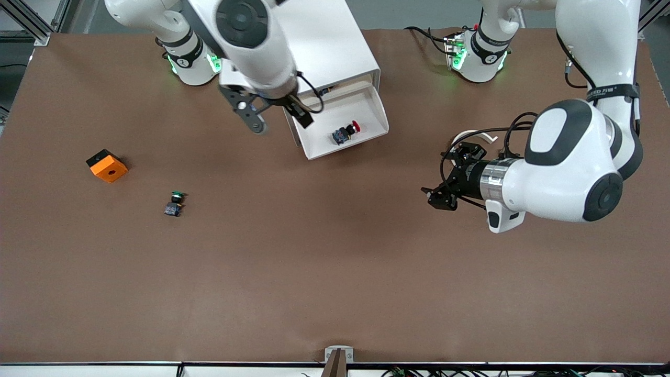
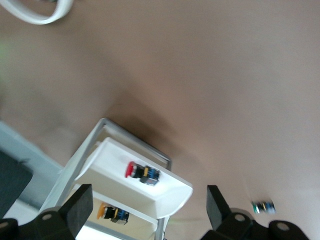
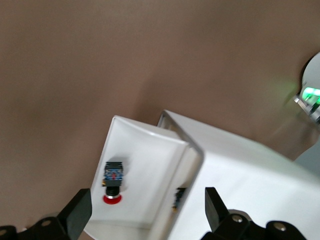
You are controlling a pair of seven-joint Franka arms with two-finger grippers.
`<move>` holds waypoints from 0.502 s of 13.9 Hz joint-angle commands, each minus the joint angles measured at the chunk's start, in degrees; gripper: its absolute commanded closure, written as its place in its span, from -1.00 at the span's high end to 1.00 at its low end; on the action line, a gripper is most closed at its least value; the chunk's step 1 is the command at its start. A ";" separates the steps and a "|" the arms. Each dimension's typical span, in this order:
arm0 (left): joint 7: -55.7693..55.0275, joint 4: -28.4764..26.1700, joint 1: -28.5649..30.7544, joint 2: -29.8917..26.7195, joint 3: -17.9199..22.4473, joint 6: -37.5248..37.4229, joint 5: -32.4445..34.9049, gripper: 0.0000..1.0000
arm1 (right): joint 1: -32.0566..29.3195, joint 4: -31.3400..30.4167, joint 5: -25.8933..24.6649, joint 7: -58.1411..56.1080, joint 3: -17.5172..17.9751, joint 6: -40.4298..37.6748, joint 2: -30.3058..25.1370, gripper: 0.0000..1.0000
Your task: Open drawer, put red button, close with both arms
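Seeing the red button (image 1: 346, 133) lying in the pulled-out drawer (image 1: 319, 151), I note my right gripper (image 1: 281, 121), open and empty, hovers over its corner, while my left gripper (image 1: 438, 199), also open and empty, waits toward the left arm's end.

I'm working in a robotics lab: two arms bolted to a brown table (image 1: 335, 272), aluminium framing (image 1: 31, 21) around.

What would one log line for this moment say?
drawer: open | red button: inside it | right pincer: open, above drawer | left pincer: open, over table, waiting
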 commanded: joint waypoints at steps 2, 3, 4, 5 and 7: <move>15.89 -1.47 -0.49 -1.71 -0.95 5.72 3.24 1.00 | -6.24 -1.21 0.22 -14.04 0.36 -5.58 -5.40 1.00; 22.56 -1.64 -1.01 -1.45 -1.30 5.72 6.04 1.00 | -7.82 -1.30 0.04 -17.11 0.27 -6.90 -6.02 1.00; 28.28 -1.91 -2.58 -1.36 -1.74 5.72 9.98 1.00 | -9.32 -1.56 -0.66 -20.36 0.36 -7.87 -6.81 1.00; 33.47 -2.17 -4.16 -1.10 -1.83 5.81 14.46 1.00 | -10.37 -2.43 -1.71 -24.05 0.36 -8.31 -7.86 1.00; 40.62 -3.05 -6.72 -0.40 -2.18 8.26 17.93 1.00 | -12.31 -5.41 -3.03 -30.65 0.27 -8.23 -10.32 1.00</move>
